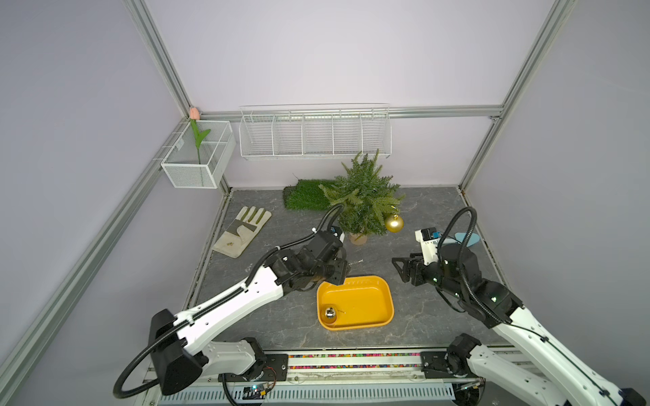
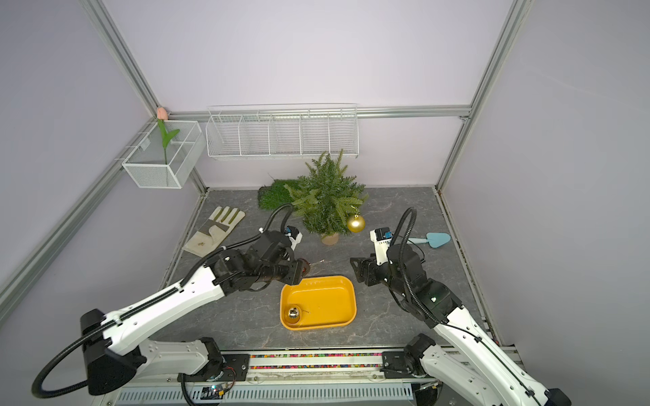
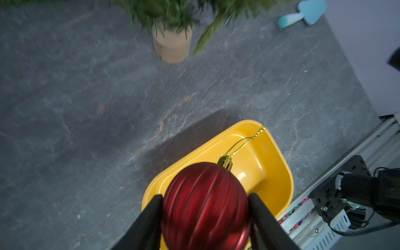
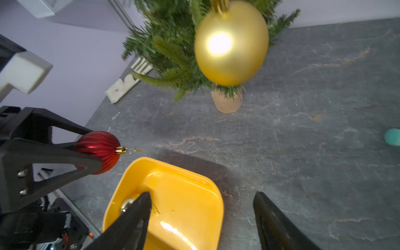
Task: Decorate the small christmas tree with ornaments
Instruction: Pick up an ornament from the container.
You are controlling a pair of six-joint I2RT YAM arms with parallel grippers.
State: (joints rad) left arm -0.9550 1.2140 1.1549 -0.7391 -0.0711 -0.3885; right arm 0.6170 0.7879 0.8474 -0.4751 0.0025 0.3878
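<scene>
The small christmas tree (image 1: 362, 200) (image 2: 327, 200) stands on its beige pot at the back of the table. A gold ornament (image 1: 394, 223) (image 4: 231, 43) hangs from a branch on its right side. My left gripper (image 3: 205, 195) (image 1: 338, 272) is shut on the ribbed red ornament (image 3: 205, 205) (image 4: 97, 151), held just above the far left corner of the yellow tray (image 1: 362, 302) (image 2: 327, 302); its gold cord points to the right. A silver ornament (image 1: 330, 314) (image 2: 293, 314) lies in the tray's near left corner. My right gripper (image 4: 201, 193) (image 1: 398, 270) hovers open and empty right of the tray.
A work glove (image 1: 242, 228) lies at the left. A roll of green turf (image 1: 306, 195) sits behind the tree. A blue trowel (image 2: 434, 240) lies at the right edge. Wire baskets (image 1: 313, 135) and a mesh box (image 1: 211, 165) with a tulip hang on the walls.
</scene>
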